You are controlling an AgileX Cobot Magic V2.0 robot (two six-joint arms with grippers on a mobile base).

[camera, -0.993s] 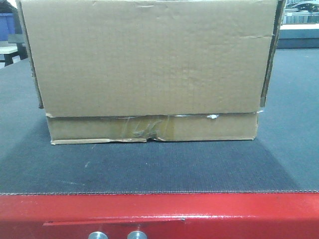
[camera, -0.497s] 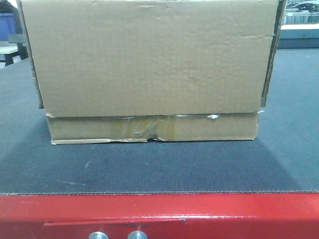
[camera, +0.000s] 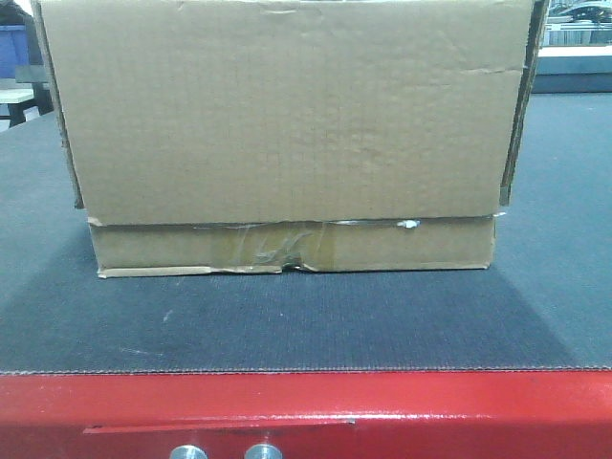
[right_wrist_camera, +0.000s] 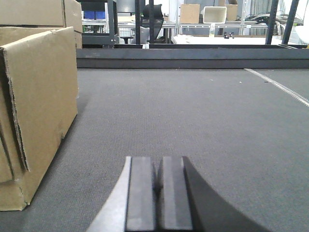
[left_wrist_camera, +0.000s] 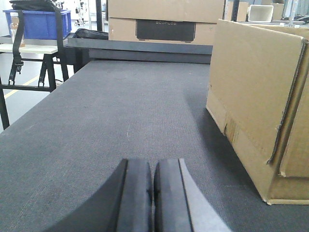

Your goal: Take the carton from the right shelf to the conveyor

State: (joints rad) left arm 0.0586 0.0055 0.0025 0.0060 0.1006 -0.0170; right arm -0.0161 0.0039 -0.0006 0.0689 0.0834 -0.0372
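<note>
Both grippers are pressed together with nothing in them. The left gripper point(left_wrist_camera: 153, 193) has its pads flat against each other, low over the conveyor point(left_wrist_camera: 120, 125), and the right gripper point(right_wrist_camera: 157, 193) looks the same on its side. So neither arm has a hold on anything.

The carton point(camera: 287, 124) sits flat on the belt, between the two arms. From the left wrist view it lies off to the right and a little ahead, one side wall facing that gripper. From the right wrist view it's off to the left, other side wall facing in. The front view has it square on, long axis running left to right across the belt, taped strip toward the red front edge point(camera: 306, 402).

Can't really call which arm is nearer; they look about even. I'd say the placing is basically done, carton's down and released.
</note>
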